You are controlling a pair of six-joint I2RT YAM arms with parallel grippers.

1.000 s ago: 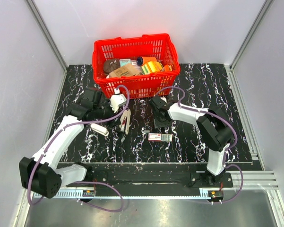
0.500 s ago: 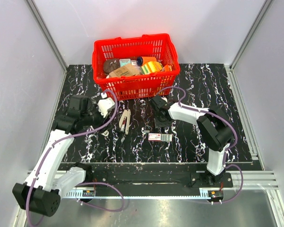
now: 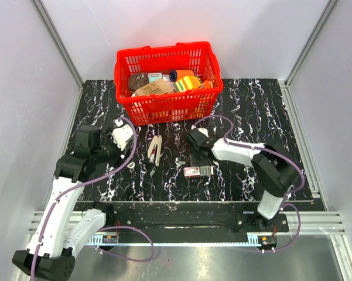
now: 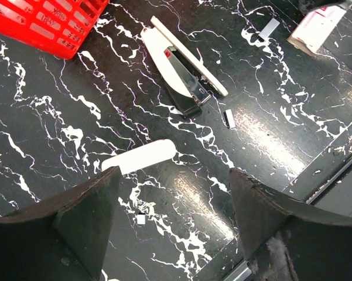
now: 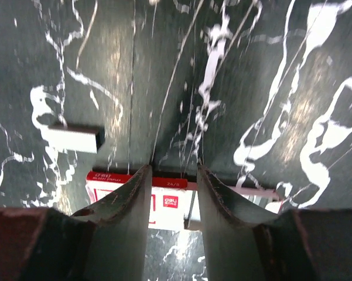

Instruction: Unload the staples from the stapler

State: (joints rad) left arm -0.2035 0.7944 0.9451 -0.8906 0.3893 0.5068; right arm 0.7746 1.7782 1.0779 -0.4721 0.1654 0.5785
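The cream-white stapler (image 3: 154,150) lies swung open in a V on the black marble table, between the two arms. The left wrist view shows its dark metal staple channel (image 4: 184,79) bared beside the white arm. A small strip of staples (image 4: 229,119) lies loose near it, seen again at the strip (image 5: 73,139). A loose white oblong piece (image 4: 139,158) rests just ahead of my left gripper (image 3: 124,153), which hangs open and empty left of the stapler. My right gripper (image 5: 173,170) stands open over a red-and-white staple box (image 5: 170,202), with nothing between its fingers.
A red basket (image 3: 206,88) full of assorted items stands at the back of the table behind the stapler. The staple box (image 3: 198,171) lies front of centre. The metal rail of the table's front edge (image 4: 334,181) runs close to the left gripper.
My left arm has drawn back to the left, away from the stapler, and its jaws have spread wider. The right gripper has shifted slightly nearer, over the staple box.
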